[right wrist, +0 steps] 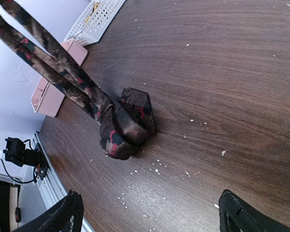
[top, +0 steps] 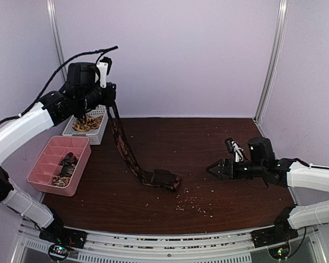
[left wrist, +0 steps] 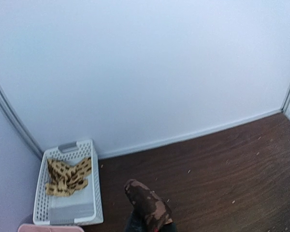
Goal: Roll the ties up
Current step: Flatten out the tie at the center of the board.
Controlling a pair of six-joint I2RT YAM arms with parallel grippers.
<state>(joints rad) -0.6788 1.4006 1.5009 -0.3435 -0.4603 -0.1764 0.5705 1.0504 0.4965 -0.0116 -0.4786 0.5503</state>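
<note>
A dark brown tie with red and pale patches (top: 127,150) hangs doubled from my left gripper (top: 111,105), which is raised above the table's back left and shut on the tie's upper part. The tie's lower end lies bunched on the table (top: 164,179), seen close in the right wrist view (right wrist: 128,121). In the left wrist view a short tie end (left wrist: 147,205) sticks out past the jaws. My right gripper (top: 211,169) stands open low over the table, to the right of the bunched end, with nothing between its fingers (right wrist: 63,215). A tan patterned tie (left wrist: 67,176) lies in the white basket.
The white basket (top: 101,134) stands at the back left against the wall. A pink compartment tray (top: 44,164) holding dark fabric sits in front of it. Pale crumbs (top: 189,203) are scattered on the brown table near the front middle.
</note>
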